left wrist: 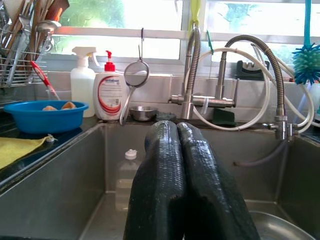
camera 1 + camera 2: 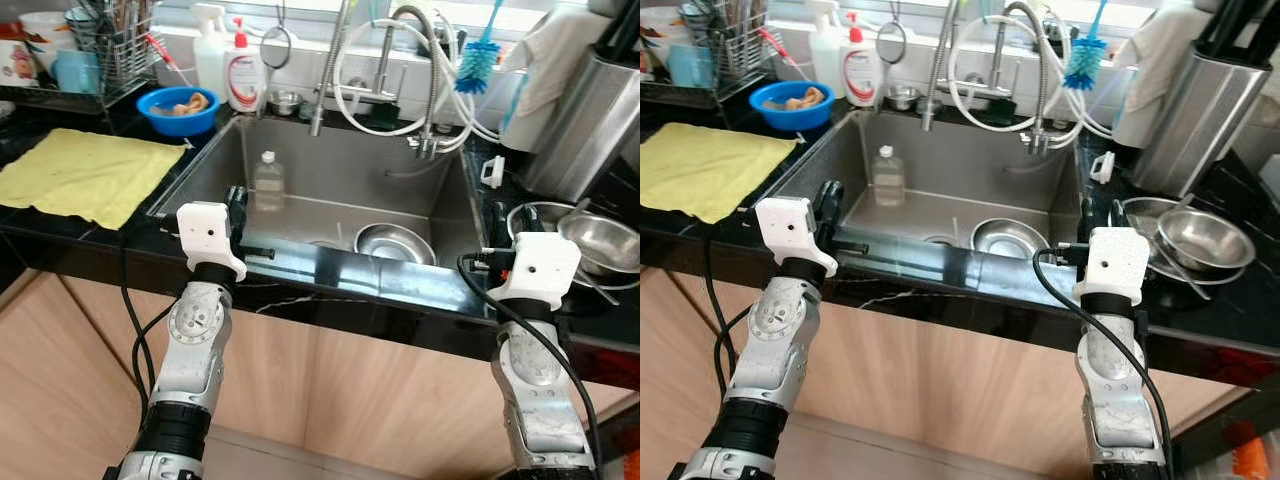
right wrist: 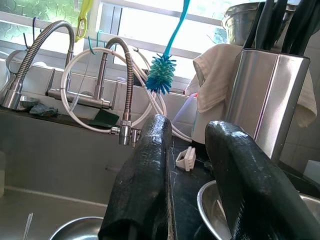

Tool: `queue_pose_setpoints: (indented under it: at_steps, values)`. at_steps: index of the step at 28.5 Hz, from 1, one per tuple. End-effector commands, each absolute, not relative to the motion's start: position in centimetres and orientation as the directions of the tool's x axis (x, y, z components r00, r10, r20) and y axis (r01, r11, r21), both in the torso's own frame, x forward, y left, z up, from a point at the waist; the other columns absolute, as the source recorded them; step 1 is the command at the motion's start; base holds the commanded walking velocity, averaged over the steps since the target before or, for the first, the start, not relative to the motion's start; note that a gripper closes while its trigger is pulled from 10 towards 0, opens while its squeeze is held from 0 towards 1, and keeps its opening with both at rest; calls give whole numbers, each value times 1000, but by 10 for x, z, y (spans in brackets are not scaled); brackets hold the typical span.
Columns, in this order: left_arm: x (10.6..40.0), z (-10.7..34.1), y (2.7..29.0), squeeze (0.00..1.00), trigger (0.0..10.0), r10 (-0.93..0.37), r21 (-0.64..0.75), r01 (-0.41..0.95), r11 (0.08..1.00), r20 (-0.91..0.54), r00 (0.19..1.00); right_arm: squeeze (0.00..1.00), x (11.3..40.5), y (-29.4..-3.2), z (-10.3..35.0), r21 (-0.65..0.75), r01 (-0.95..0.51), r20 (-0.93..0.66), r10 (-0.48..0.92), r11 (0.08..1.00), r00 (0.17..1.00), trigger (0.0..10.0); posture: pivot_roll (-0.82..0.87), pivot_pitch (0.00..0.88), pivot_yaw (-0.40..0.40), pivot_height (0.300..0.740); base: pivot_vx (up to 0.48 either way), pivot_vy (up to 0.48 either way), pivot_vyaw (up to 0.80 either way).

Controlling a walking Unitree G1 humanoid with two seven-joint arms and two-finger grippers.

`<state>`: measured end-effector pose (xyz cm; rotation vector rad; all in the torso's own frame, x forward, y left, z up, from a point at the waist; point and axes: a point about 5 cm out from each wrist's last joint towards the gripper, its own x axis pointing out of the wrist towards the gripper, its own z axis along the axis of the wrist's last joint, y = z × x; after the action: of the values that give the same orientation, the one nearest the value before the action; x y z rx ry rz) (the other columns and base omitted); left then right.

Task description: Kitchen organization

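A yellow cloth (image 2: 85, 175) lies flat on the black counter (image 2: 140, 235) at far left. Beyond it stands a blue bowl (image 2: 178, 110), with a spray bottle (image 2: 209, 55) and a soap dispenser (image 2: 243, 72) just right of it.

The left gripper (image 1: 178, 150) hovers over the near left rim of the steel sink (image 2: 330, 180), fingers pressed together, holding nothing. A clear plastic bottle (image 2: 267, 182) stands upright in the sink, left of centre. A steel bowl (image 2: 393, 243) rests on the sink floor at near right.

The right gripper (image 3: 187, 145) hovers over the sink's near right corner, fingers parted, empty. Stacked steel bowls (image 2: 585, 235) sit on the counter at right.
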<state>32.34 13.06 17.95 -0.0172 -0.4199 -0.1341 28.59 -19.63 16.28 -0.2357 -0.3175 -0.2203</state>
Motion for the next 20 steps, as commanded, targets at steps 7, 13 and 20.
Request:
queue_pose_setpoints:
  at_steps: [7, 13, 20]
  values:
    - [323, 177, 133, 0, 10000, -123, 20, 125, 992, 402, 907, 0, 281, -198, 168, -190, 263, 340, -188, 946, 921, 10000, 60, 0, -39, 740, 0, 0, 0]
    - [323, 176, 135, 0, 10000, -121, 24, 122, 992, 399, 909, 0, 259, -217, 159, -187, 361, 293, -299, 914, 908, 10000, 59, 0, -43, 740, 0, 0, 0]
    - [325, 175, 133, 0, 10000, -131, 20, 133, 991, 395, 909, 0, 233, -252, 163, -110, 586, 273, -543, 803, 794, 10000, 39, 0, -35, 740, 0, 0, 0]
